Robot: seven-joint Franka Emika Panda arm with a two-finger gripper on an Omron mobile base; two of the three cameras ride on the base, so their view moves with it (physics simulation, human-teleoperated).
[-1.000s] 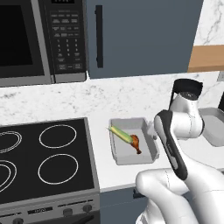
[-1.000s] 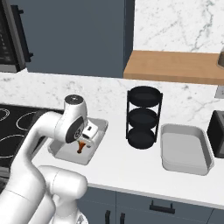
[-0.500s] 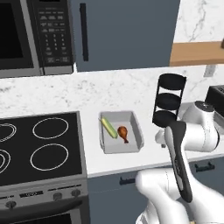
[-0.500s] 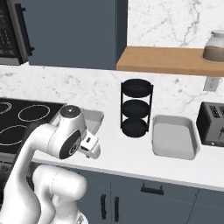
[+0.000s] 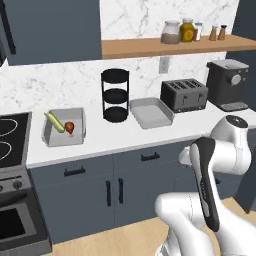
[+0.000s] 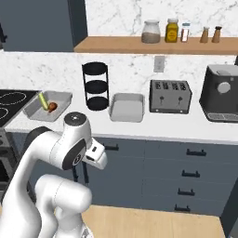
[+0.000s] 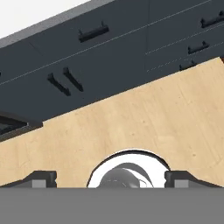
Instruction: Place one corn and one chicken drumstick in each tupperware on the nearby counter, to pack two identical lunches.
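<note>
Packing stands half done: one tupperware (image 5: 64, 131) near the counter's (image 5: 115, 137) left edge holds a corn (image 5: 54, 122) and a chicken drumstick (image 5: 69, 127), the second tupperware (image 5: 151, 112) mid-counter holds nothing, and the fingers (image 7: 111, 178) are spread wide, grasping nothing.

Kitchen: stovetop (image 5: 10, 137), toaster (image 5: 184, 94), counter (image 5: 115, 135)

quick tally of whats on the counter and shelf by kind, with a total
tupperware: 2 (one holding food, one with nothing in it)
corn: 1
chicken drumstick: 1
black tiered rack: 1
toaster: 1
coffee machine: 1
shelf jars and shakers: 5
total: 12
</note>
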